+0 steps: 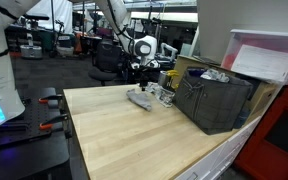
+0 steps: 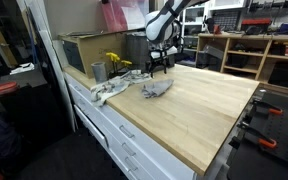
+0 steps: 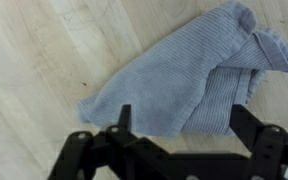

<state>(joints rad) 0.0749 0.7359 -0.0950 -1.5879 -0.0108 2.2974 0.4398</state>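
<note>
A crumpled blue-grey cloth (image 3: 189, 85) lies on the light wooden tabletop (image 3: 34, 80). In the wrist view it fills the middle, and my gripper (image 3: 182, 118) hangs open just above its near edge, one finger at each side, nothing held. In both exterior views the gripper (image 1: 142, 72) (image 2: 158, 66) hovers over the cloth (image 1: 139, 99) (image 2: 155, 89) near the table's far end.
A dark fabric tote bag (image 1: 216, 98) stands beside the cloth, with a pink-and-white bin (image 1: 267, 55) behind it. A metal cup (image 2: 98, 71), yellow flowers (image 2: 115, 62) and a second rag (image 2: 112, 89) lie near the table edge. Drawers (image 2: 134, 140) run under the table's front edge.
</note>
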